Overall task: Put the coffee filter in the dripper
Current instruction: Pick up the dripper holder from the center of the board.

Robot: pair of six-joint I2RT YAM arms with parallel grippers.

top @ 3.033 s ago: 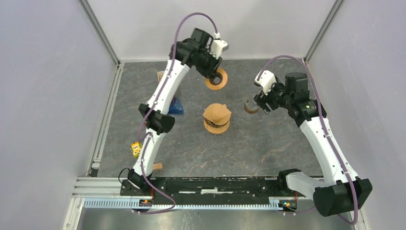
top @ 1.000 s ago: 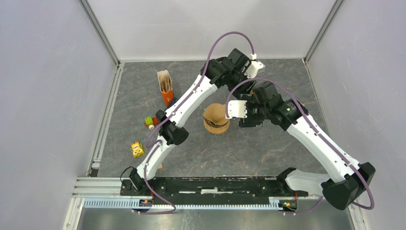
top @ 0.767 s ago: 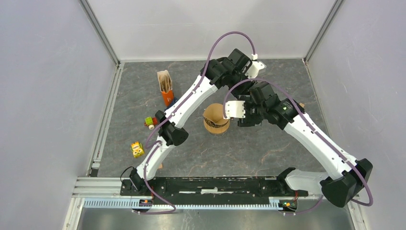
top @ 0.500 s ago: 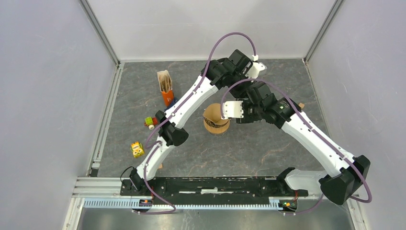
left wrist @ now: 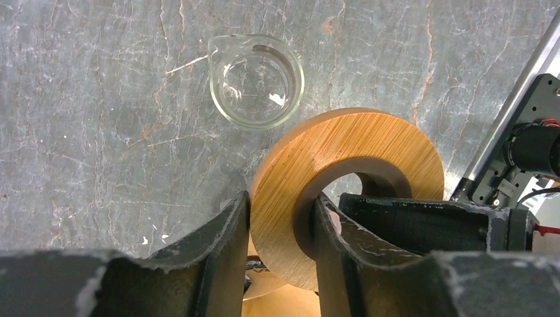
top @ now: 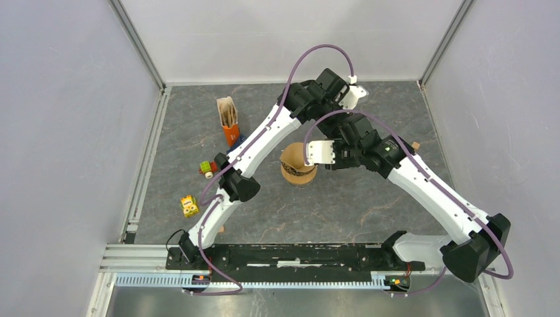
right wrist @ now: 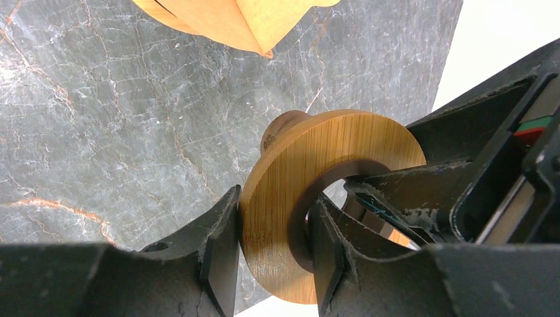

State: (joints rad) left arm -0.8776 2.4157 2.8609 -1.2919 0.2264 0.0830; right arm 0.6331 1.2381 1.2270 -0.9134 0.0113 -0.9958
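A wooden ring (left wrist: 343,172) hangs between both grippers above the grey table. My left gripper (left wrist: 280,224) is shut on its rim, one finger outside and one through the hole. My right gripper (right wrist: 274,238) is shut on the same ring (right wrist: 317,178) from the other side. A small wooden knob (right wrist: 284,125) shows behind the ring. The brown paper coffee filter (top: 297,157) sits on a round brown stand at the table's centre, just left of both wrists. Its edge shows at the top of the right wrist view (right wrist: 244,16). In the top view the ring is hidden by the arms.
A clear glass beaker (left wrist: 256,80) stands empty on the table beyond the ring. An orange box of filters (top: 228,119) stands at the back left. Small toy blocks (top: 208,168) and a yellow block (top: 189,206) lie at the left. Enclosure walls surround the table.
The left arm carried the ring from back centre to the right. The right arm swung in from the right to meet it and has crept slightly left over the last second.
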